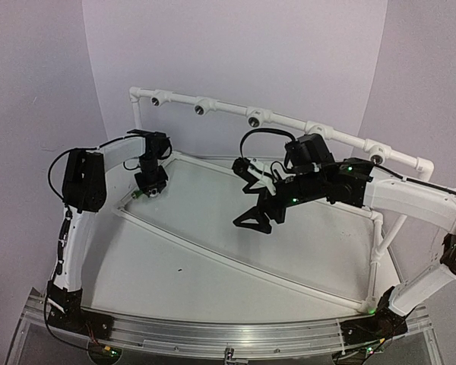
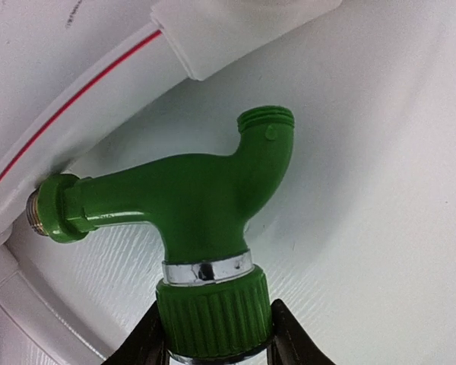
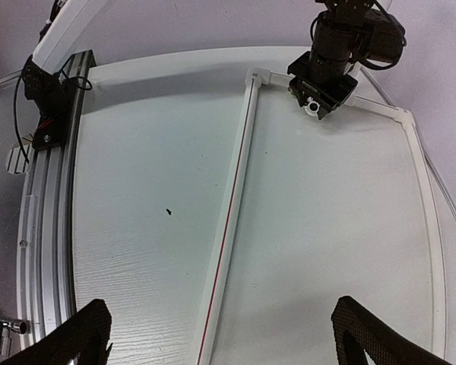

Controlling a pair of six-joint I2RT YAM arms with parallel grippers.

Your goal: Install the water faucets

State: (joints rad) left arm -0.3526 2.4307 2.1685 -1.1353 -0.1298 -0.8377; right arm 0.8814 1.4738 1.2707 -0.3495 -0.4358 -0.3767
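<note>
A green water faucet (image 2: 205,194) with a silver ring and a threaded metal end lies low over the white table, against a white pipe with a red stripe (image 2: 76,106). My left gripper (image 2: 215,334) is shut on the faucet's ribbed green cap. In the top view this gripper (image 1: 150,185) is at the frame's far left corner. From the right wrist view only the faucet's silver round end (image 3: 313,109) shows under the left gripper. My right gripper (image 1: 252,223) hangs open and empty above the table's middle, and its fingers (image 3: 83,334) stand wide apart.
A raised white pipe (image 1: 289,122) with several tee sockets (image 1: 200,108) runs along the back. A low white pipe frame (image 1: 235,261) with a diagonal bar (image 3: 232,205) lies on the table. An aluminium rail (image 1: 213,334) edges the near side.
</note>
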